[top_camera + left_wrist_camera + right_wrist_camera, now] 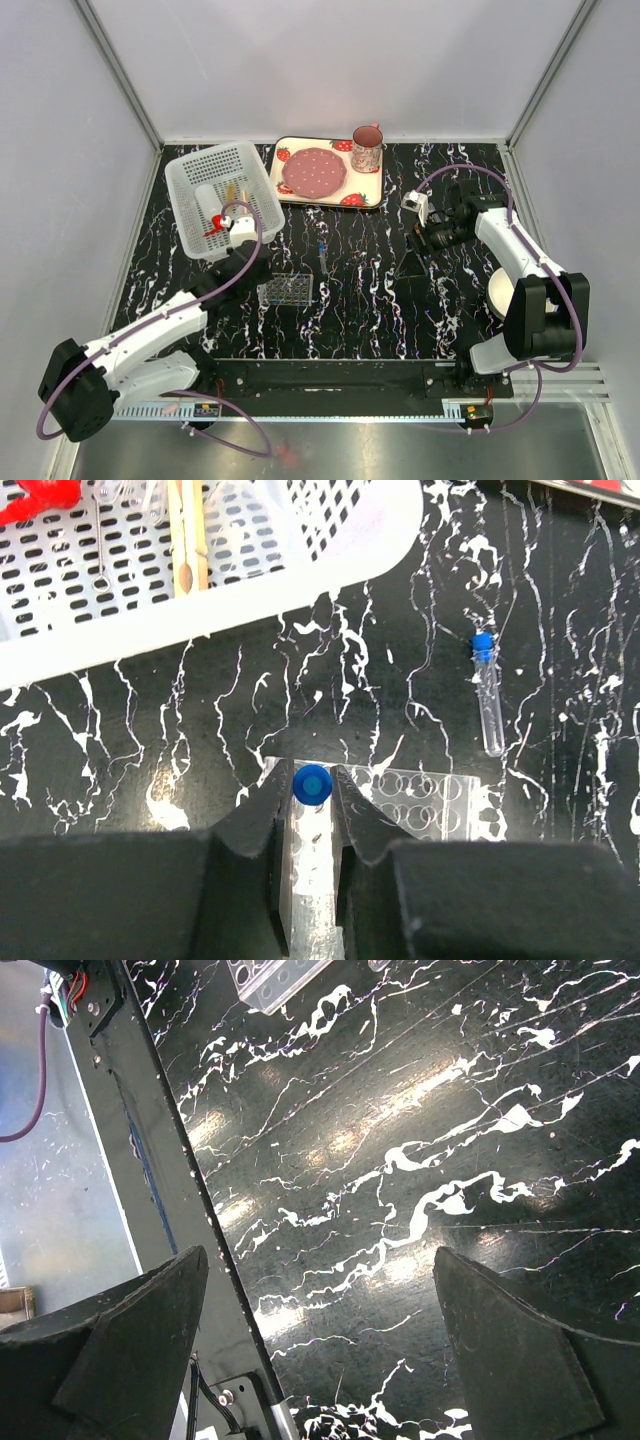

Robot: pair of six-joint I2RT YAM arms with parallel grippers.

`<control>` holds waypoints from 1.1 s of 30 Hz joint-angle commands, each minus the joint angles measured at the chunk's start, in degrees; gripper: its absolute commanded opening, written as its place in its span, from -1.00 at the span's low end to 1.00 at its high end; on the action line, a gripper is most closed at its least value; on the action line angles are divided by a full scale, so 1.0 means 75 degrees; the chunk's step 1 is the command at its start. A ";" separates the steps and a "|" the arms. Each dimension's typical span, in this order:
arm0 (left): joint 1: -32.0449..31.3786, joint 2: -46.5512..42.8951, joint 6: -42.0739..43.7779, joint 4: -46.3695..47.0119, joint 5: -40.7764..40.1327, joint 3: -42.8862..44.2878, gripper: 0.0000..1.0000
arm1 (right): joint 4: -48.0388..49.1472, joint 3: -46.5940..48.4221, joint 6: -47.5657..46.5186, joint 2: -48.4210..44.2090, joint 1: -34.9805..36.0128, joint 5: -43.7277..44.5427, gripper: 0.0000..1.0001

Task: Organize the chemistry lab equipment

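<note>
The left gripper (311, 790) is closed tight on a blue-capped tube (312, 783), right over the clear rack (430, 805). A second tube (488, 705) lies flat on the black table (150, 730) just behind the rack. The wooden sticks (188, 530) sit in the white basket (300, 580), behind the rack to the left. The right gripper (320, 1252) is wide open and holds nothing, far to the right of the rack.

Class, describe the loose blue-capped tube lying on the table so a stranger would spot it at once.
On the black marbled table, look between the strawberry tray and the clear grid rack. The blue-capped tube lies flat there, alone; its twin is gripped in the left tool.
</note>
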 commanded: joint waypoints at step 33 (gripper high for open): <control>0.0230 0.0683 0.0375 0.0798 -0.0163 -0.0079 -0.90 | 0.0039 0.0006 -0.0023 0.0027 0.0035 -0.0022 1.00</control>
